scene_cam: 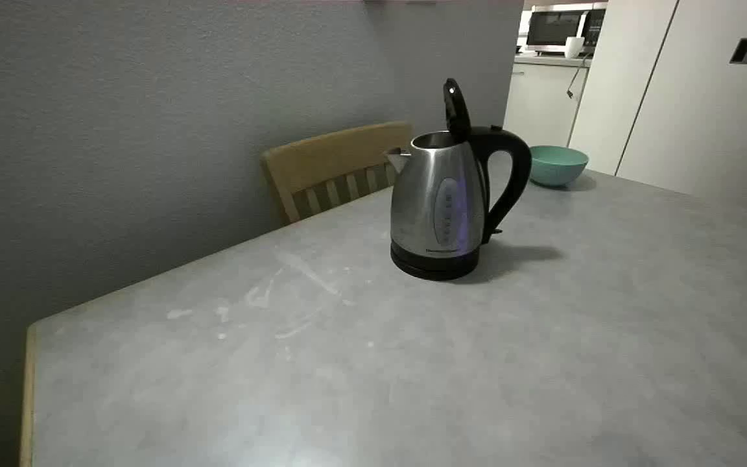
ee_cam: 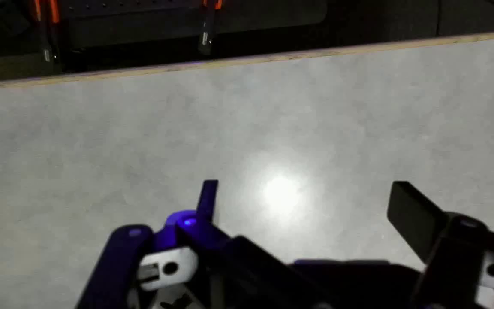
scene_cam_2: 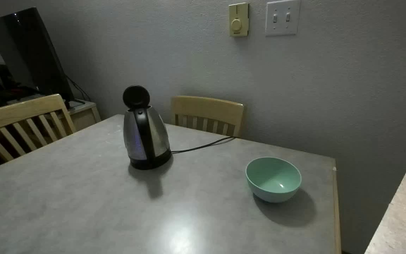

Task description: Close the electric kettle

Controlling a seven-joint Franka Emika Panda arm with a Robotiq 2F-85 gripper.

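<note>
The electric kettle (scene_cam: pixel 425 201) stands upright on the grey table and shows in both exterior views (scene_cam_2: pixel 159 130). It is shiny steel with a black round base and a black loop handle (scene_cam: pixel 519 168). Its black hinged lid (scene_cam: pixel 456 110) stands up, nearly vertical at the handle side, and the round mouth is uncovered. The lid's round face (scene_cam_2: pixel 136 97) also shows in an exterior view. My gripper (ee_cam: pixel 305 183) is open in the wrist view, fingers wide apart with nothing between them, above bare table. The gripper is out of view in both exterior views. The kettle is out of the wrist view.
A teal bowl (scene_cam_2: pixel 273 180) stands on the table (scene_cam_2: pixel 83 197) on the kettle's handle side. A black cord (scene_cam_2: pixel 206 144) runs from the kettle base to the table edge at the wall. A wooden chair (scene_cam: pixel 341 159) stands at that edge. The wrist view shows a table edge (ee_cam: pixel 247 61).
</note>
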